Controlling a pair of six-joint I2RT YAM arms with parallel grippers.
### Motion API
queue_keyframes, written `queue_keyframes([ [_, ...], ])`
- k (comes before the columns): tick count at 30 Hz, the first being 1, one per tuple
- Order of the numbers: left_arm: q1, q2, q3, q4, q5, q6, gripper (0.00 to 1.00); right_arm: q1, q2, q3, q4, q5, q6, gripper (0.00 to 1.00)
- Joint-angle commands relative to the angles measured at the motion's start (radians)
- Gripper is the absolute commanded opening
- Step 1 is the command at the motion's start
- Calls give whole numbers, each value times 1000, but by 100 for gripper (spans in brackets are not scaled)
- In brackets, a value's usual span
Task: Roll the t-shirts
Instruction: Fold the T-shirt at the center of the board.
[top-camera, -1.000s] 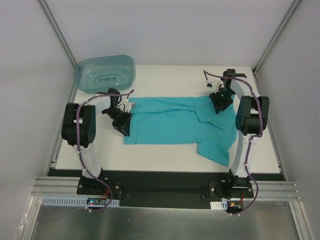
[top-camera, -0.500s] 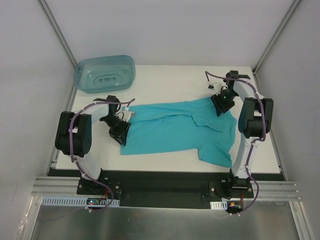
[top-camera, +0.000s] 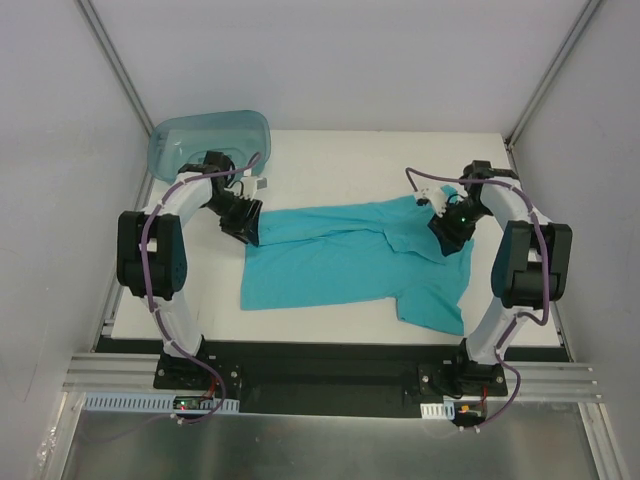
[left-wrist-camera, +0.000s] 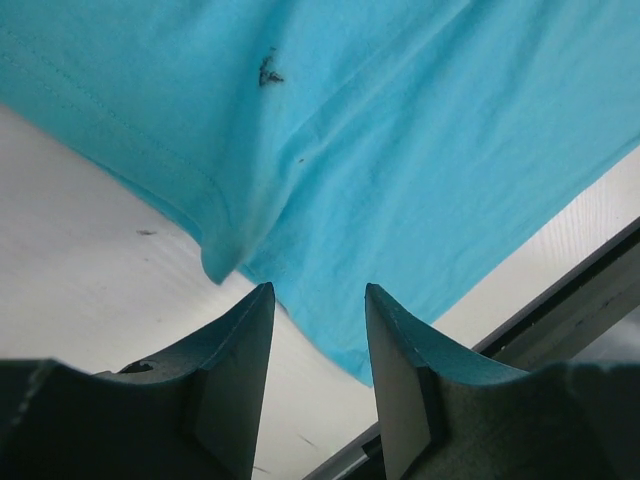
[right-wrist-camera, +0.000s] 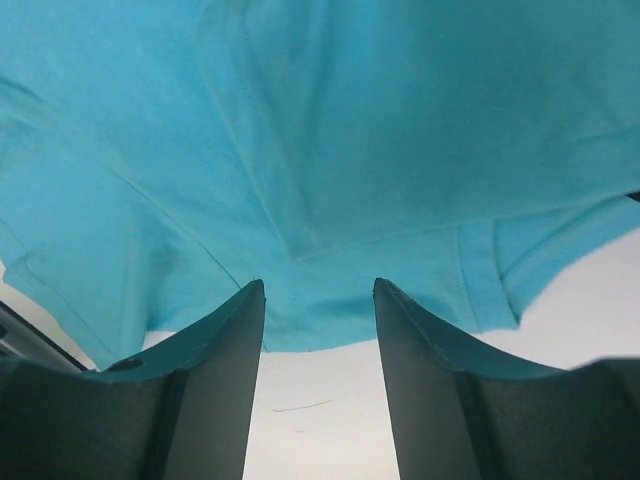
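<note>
The teal t-shirt (top-camera: 350, 255) lies folded lengthwise across the white table, its hem end at the left and its sleeve end at the right. My left gripper (top-camera: 250, 226) hovers at the shirt's far left corner, open and empty; in the left wrist view the cloth edge (left-wrist-camera: 400, 150) lies just beyond the open left gripper (left-wrist-camera: 318, 295). My right gripper (top-camera: 450, 232) hovers over the shirt's right end by the sleeve, open and empty; in the right wrist view the shirt (right-wrist-camera: 350, 130) fills the scene beyond the open right gripper (right-wrist-camera: 318, 288).
A translucent blue-green plastic tub (top-camera: 205, 145) stands upright at the table's back left corner, close behind my left arm. The table's black front rail (top-camera: 330, 355) runs along the near edge. Grey walls enclose the table on three sides.
Both grippers have let go of the shirt. The left arm swung back toward the tub; the right arm moved right and nearer. The shirt now lies with its left edge shifted nearer.
</note>
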Motion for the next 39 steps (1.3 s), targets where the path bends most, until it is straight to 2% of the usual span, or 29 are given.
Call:
queue_keyframes([
  [1,3,49,55,-35,11,-4,42,29,14,-29,-30,-20,-115,51],
  [8,3,81,84,-34,-5,5,42,69,62,-51,15,54,-115,48],
  [20,3,124,72,-34,-22,24,42,63,123,-43,62,146,-106,39],
  [27,3,138,81,-35,-26,27,42,63,82,-45,7,112,-123,41],
  [39,2,154,75,-35,-15,18,42,68,45,-104,15,127,-169,42],
])
